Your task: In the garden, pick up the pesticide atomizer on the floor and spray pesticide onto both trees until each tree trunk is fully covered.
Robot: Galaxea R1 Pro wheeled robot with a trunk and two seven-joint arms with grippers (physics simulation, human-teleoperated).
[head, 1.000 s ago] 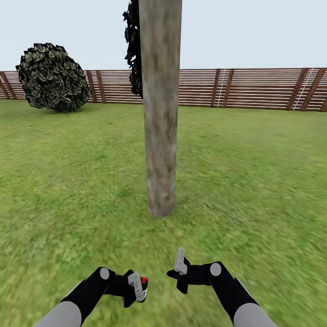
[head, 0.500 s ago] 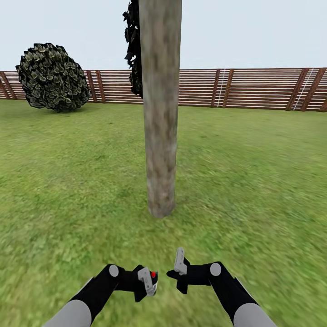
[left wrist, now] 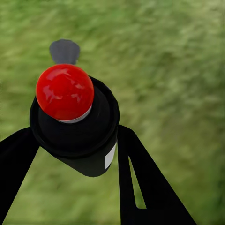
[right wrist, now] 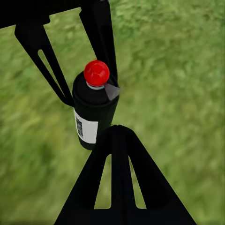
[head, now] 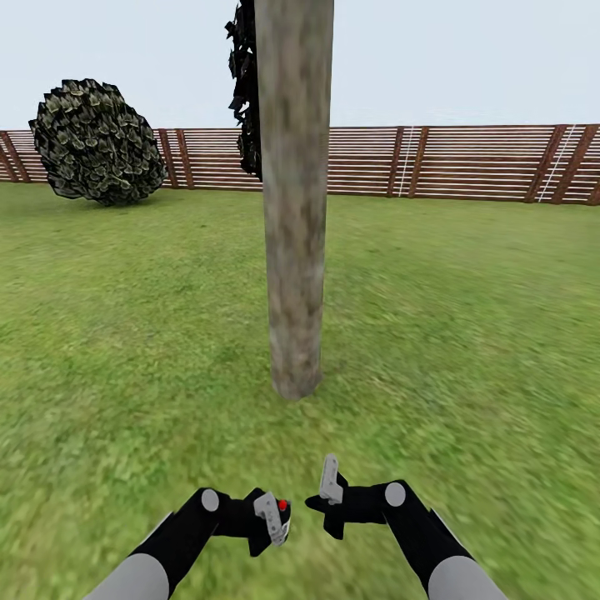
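One trunk [head: 294,200], lawn [head: 467,333], slat fence [head: 467,162]

We see the pesticide atomizer [left wrist: 75,123], dark with red top, clamped in the left gripper [head: 273,518], near the upright mottled tree trunk [head: 294,208].

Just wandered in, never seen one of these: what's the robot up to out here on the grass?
It's a spraying job. The left gripper holds a small dark atomizer with a red top, its fingers either side of it. The right gripper hangs beside it holding nothing. A thick tree trunk stands straight ahead on the lawn.
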